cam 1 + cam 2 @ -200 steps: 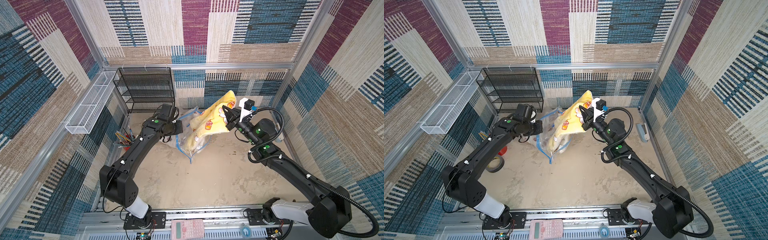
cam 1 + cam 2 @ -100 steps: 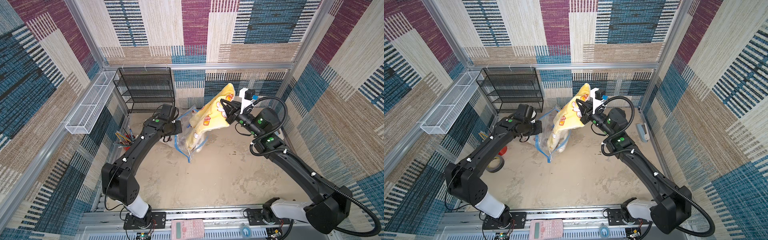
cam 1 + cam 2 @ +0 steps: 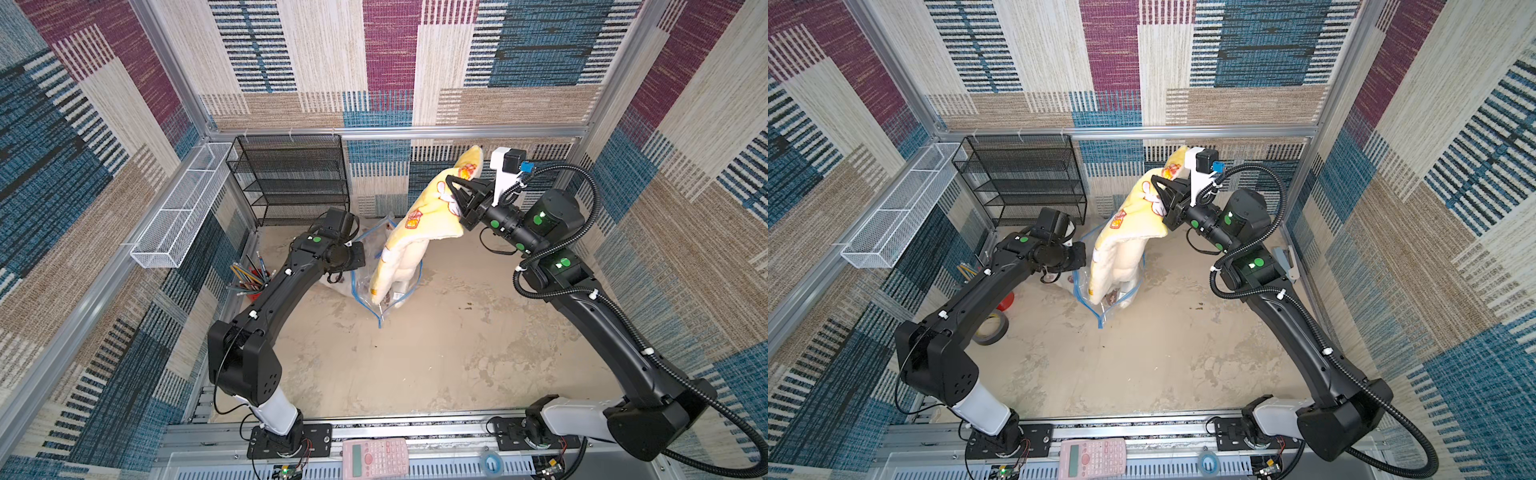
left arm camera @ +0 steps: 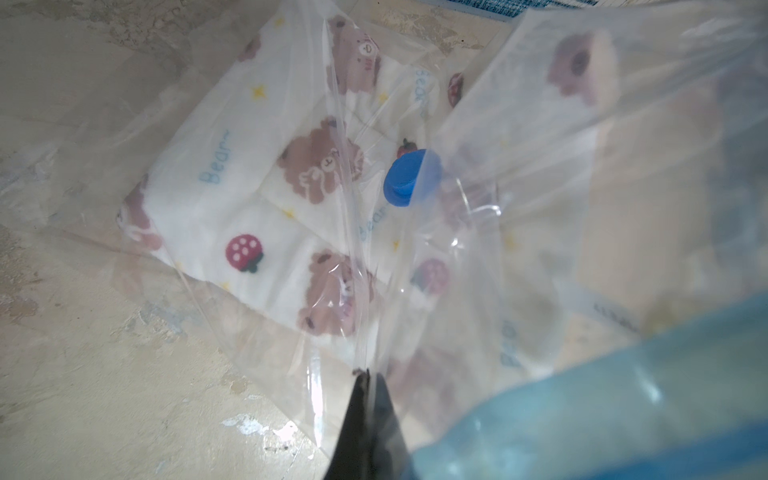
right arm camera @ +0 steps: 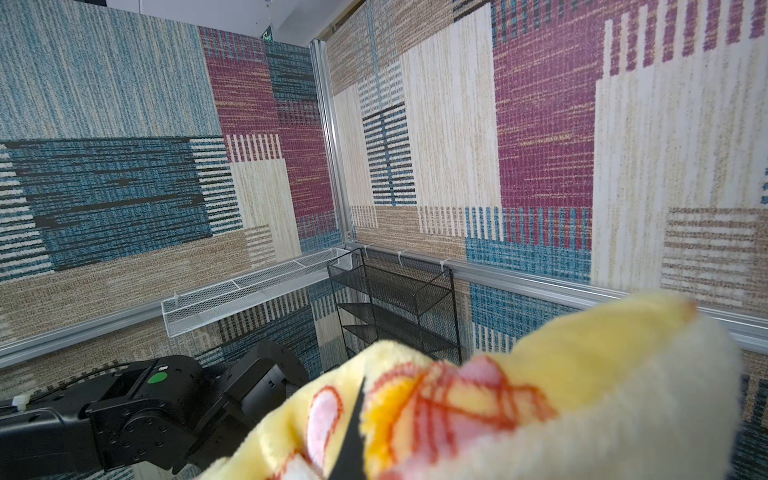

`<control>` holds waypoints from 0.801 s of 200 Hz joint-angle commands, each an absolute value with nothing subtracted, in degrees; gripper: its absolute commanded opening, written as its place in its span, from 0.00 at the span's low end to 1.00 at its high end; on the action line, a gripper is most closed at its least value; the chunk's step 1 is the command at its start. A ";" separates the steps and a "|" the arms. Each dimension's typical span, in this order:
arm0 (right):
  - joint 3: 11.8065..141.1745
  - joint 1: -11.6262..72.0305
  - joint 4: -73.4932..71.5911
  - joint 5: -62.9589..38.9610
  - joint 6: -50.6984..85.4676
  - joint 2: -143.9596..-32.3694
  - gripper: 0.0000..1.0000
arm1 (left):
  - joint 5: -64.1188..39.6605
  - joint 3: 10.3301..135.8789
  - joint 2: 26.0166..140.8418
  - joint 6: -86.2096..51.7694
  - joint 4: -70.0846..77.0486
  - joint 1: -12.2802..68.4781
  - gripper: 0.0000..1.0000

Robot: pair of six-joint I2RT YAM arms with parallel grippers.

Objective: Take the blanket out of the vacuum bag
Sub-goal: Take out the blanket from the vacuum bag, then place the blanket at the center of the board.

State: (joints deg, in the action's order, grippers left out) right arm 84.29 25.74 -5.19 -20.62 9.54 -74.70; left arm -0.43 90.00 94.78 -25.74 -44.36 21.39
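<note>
The right hand (image 3: 456, 194) clamped the fluffy yellow blanket (image 3: 415, 232) aloft, its tail inside the clear crinkly plastic vacuum bag (image 3: 360, 286), which the left hand (image 4: 368, 376) pinched tight. Extraction seemed midway; next, lift higher until the tail clears.

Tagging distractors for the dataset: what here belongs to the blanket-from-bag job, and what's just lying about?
Job: yellow blanket, vacuum bag, right gripper, left gripper.
Lying about: black mesh rack, white wire basket, pencil cup, tape roll, pink calculator.
</note>
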 commanded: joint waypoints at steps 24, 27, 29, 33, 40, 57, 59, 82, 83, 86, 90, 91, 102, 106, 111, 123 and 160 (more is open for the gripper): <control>87.00 24.26 -1.82 -20.12 6.33 -74.42 0.00 | -0.46 90.09 94.22 -26.32 -44.12 21.22 0.00; 86.97 23.97 -1.49 -20.19 6.09 -74.22 0.00 | -0.42 90.09 94.22 -26.35 -44.12 21.22 0.00; 86.93 23.70 -1.25 -20.21 5.89 -74.15 0.00 | -0.32 90.09 94.20 -26.30 -44.08 21.24 0.00; 86.86 23.23 -0.96 -20.44 5.62 -73.83 0.00 | -0.29 90.09 94.15 -26.30 -44.05 21.27 0.00; 86.59 22.07 0.03 -21.35 5.32 -73.19 0.00 | -0.22 90.01 94.04 -26.34 -44.03 21.27 0.00; 84.13 19.20 0.85 -23.47 5.64 -70.36 0.00 | -0.05 89.74 93.93 -26.33 -43.77 21.23 0.00; 83.52 18.88 0.70 -23.60 5.69 -69.89 0.00 | -0.01 89.74 93.95 -26.34 -43.77 21.24 0.00; 79.62 16.44 1.13 -23.72 5.71 -66.04 0.00 | -0.28 89.74 93.91 -26.53 -43.81 21.25 0.00; 79.45 16.35 1.22 -23.73 5.67 -65.98 0.00 | -0.27 89.78 93.93 -26.54 -43.79 21.26 0.00; 79.05 16.03 1.49 -23.58 5.66 -65.49 0.00 | -0.26 89.74 93.91 -26.54 -43.73 21.24 0.00; 78.46 15.71 1.72 -23.47 5.51 -64.99 0.00 | -0.31 89.74 93.91 -26.50 -43.71 21.25 0.00; 78.30 15.63 1.83 -23.38 5.48 -64.79 0.00 | -0.33 89.78 93.93 -26.52 -43.70 21.26 0.00; 76.55 14.84 2.31 -22.61 4.79 -62.92 0.00 | -0.53 89.82 93.86 -26.54 -43.74 21.23 0.00; 75.85 14.55 2.37 -22.11 4.62 -62.07 0.00 | -0.66 89.82 93.87 -26.50 -43.75 21.26 0.00; 74.97 14.26 2.25 -21.21 4.50 -60.97 0.00 | -0.67 89.82 93.79 -26.49 -43.73 21.21 0.00; 73.14 13.61 1.47 -19.48 4.31 -58.41 0.00 | -0.45 89.69 93.67 -26.62 -43.68 21.23 0.00; 72.36 12.97 -0.26 -17.58 3.48 -54.56 0.00 | -0.79 89.72 93.74 -26.66 -43.60 21.22 0.00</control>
